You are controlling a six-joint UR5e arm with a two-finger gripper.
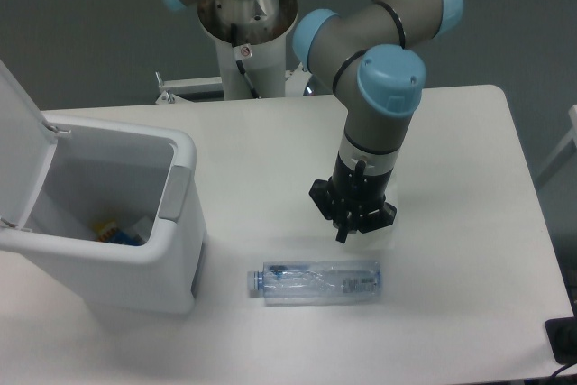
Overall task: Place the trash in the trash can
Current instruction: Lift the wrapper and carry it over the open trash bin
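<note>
While my pincer (350, 220) hangs above the crushed bottle (315, 282), jaws closed, I should straddle its middle.

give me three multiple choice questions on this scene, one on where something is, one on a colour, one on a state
1. Where does the bottle lie?
A. inside the bin
B. on the table, in front of the gripper
C. off the table

2. What colour are the arm's joint caps?
A. light blue
B. red
C. yellow

3. How is the trash can lid?
A. shut
B. missing
C. flipped open

Answers: 1 B, it lies flat on the tabletop below the gripper. 2 A, the caps show light blue. 3 C, the lid stands up and the inside shows.
</note>
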